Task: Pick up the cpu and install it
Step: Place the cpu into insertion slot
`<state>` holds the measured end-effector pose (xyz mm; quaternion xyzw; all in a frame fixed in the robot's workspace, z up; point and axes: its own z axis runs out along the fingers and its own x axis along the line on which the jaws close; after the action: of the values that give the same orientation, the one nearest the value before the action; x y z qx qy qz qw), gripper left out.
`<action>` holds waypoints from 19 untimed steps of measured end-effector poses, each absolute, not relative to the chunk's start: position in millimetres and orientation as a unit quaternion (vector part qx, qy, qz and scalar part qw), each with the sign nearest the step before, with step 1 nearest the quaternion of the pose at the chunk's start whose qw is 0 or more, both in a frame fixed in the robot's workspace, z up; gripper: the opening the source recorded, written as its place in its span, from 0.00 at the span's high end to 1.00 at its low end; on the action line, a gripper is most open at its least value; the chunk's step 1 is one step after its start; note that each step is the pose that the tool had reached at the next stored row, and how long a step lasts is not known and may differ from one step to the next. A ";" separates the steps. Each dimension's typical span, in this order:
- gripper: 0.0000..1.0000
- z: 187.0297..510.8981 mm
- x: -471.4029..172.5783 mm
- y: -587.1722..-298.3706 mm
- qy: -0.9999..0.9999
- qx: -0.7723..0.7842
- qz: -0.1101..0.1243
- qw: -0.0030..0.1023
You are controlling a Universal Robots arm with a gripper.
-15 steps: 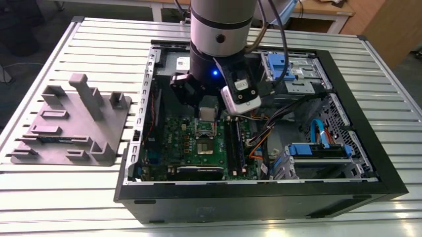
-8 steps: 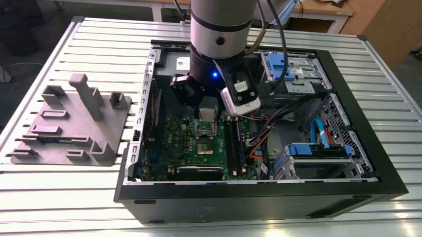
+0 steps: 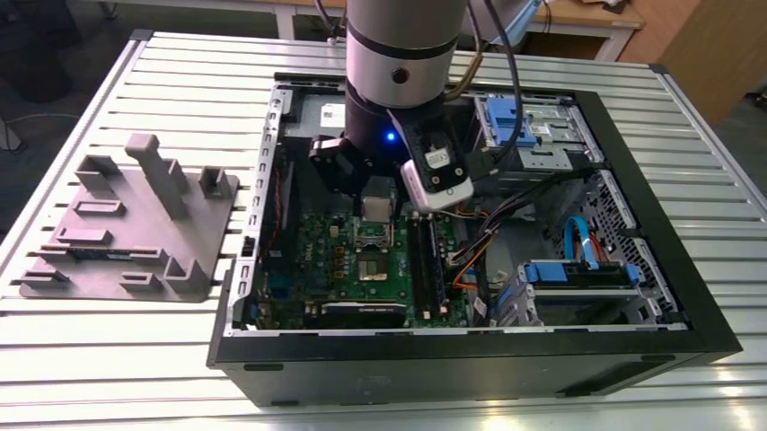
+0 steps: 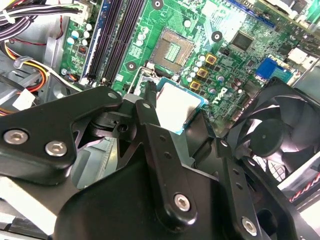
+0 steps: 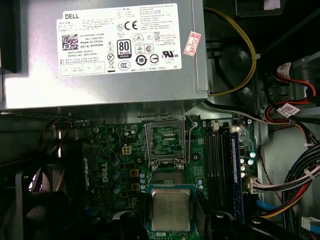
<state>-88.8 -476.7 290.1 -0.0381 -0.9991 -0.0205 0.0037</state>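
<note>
Cpu (image 3: pixel 379 206) sits near the middle of the exterior view, clamped flat in the gripper (image 3: pixel 377 214) just above the green motherboard (image 3: pixel 359 265). The arm (image 3: pixel 401 54) drops in from twelve o'clock. The open black computer case (image 3: pixel 671 301) lies on a slatted metal table (image 3: pixel 144 81). A grey plastic tray (image 3: pixel 132 224) rests on the slats at nine o'clock of the case. Wooden furniture (image 3: pixel 689 36) stands beyond the table at one o'clock. Inside the case, blue drive brackets (image 3: pixel 576 274) show at four o'clock.

In the second wrist view the gripper (image 4: pixel 177 114) grasps the cpu (image 4: pixel 177 106) by two opposite edges, one black finger (image 4: pixel 148 107) pressed against its side. The silver top faces up. The open socket (image 4: pixel 174 50) lies on the board beyond the chip, apart from it. A black fan (image 4: pixel 280 132) stands beside the gripper.

In the first wrist view the cpu (image 5: pixel 171 209) is level between the dark fingers (image 5: pixel 131 226). The open socket (image 5: pixel 165 140) lies between the chip and the grey power supply box (image 5: pixel 105 85) with its white label.
</note>
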 end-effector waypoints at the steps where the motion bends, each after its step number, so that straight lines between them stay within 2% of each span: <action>1: 0.53 289.2 -88.8 -476.7 -0.999 -0.038 -0.020 0.004; 19: 0.53 264.4 -89.1 -485.9 -0.999 -0.038 -0.020 0.004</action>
<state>-89.1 -485.9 264.4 -0.0384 -0.9991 -0.0202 0.0038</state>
